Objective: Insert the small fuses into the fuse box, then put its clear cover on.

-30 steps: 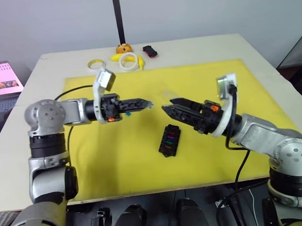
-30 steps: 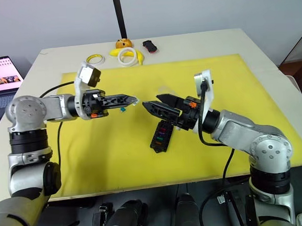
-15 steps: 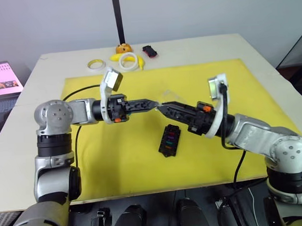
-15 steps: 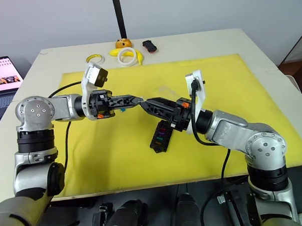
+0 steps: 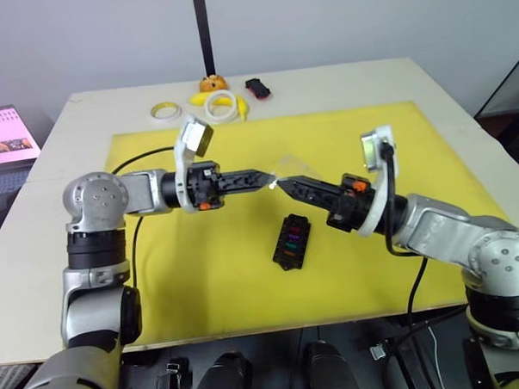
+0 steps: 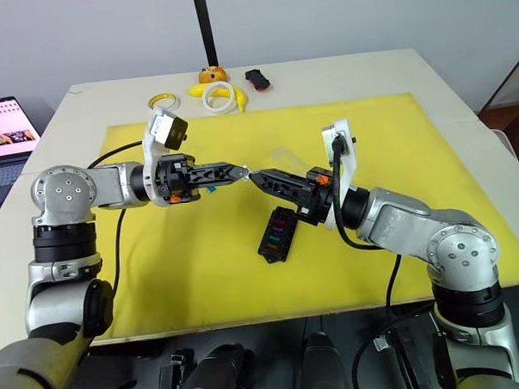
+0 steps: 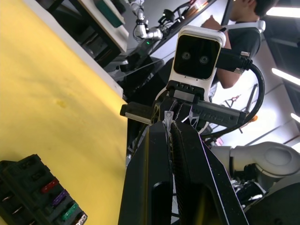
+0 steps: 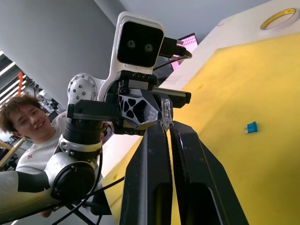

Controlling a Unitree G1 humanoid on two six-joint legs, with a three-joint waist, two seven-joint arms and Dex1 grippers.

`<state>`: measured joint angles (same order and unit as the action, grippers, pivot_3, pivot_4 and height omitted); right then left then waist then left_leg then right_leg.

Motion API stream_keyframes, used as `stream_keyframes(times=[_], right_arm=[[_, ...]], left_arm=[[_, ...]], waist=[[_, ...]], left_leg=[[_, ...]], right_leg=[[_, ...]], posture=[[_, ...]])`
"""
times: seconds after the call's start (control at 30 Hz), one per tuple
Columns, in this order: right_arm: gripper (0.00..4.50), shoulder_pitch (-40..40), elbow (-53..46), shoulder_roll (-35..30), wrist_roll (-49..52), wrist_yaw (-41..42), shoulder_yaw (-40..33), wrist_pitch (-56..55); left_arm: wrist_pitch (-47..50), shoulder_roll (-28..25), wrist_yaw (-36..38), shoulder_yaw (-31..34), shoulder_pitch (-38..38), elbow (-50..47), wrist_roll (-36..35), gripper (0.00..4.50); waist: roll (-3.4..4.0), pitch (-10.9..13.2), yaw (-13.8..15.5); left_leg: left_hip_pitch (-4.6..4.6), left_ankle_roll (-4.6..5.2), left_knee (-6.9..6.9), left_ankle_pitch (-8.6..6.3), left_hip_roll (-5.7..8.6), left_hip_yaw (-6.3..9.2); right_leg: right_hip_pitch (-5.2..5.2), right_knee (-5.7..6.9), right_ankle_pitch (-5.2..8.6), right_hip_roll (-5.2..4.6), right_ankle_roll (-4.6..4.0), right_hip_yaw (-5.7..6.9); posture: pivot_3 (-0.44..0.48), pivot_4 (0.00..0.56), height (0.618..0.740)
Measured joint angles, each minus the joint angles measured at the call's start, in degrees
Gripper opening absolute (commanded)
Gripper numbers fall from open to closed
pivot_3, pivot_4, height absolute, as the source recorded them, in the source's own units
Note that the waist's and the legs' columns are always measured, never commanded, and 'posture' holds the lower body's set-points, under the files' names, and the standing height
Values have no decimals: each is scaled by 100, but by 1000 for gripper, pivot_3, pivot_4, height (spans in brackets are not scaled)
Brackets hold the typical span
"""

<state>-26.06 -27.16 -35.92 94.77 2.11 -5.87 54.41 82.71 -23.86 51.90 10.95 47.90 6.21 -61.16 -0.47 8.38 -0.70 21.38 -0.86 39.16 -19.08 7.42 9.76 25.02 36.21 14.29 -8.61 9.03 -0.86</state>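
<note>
Since a second ago your grippers, left [image 5: 266,176] and right [image 5: 287,183], have met mid-mat, both pinched on the cover [image 5: 278,169], thin, slippery: grip its edges.

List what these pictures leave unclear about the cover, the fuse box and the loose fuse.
- Clear cover: lying on the mat behind the grippers' tips, its outline too faint against the mat in the eye views.
- Fuse box: cut off by the left wrist view's edge; empty slots uncountable.
- Teal fuse: too small to read.
</note>
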Motion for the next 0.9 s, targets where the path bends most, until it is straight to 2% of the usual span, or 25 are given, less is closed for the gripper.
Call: stream_keyframes(times=[0.67,0.8,0.9], right_arm=[[21,-51,100,-196,409,-122,-6,-37],[1411,-55,96,-259,388,3,0,-31],[1411,-100,87,-272,311,46,51,-31]], left_arm=[[-104,78,-85,-12,-1,-3,-82,0],[-108,105,-136,-33,-2,-6,-76,0],[-106,124,-192,-65,-10,-29,-77,0]], waist=[[0,0,-2],[0,0,0],[0,0,-2]], left_leg=[[0,0,0,0,0,0],[0,0,0,0,0,-1],[0,0,0,0,0,0]], right_leg=[[0,0,0,0,0,0],[0,-1,0,0,0,0],[0,0,0,0,0,0]], posture=[[0,150,740],[0,150,740],[0,150,740]])
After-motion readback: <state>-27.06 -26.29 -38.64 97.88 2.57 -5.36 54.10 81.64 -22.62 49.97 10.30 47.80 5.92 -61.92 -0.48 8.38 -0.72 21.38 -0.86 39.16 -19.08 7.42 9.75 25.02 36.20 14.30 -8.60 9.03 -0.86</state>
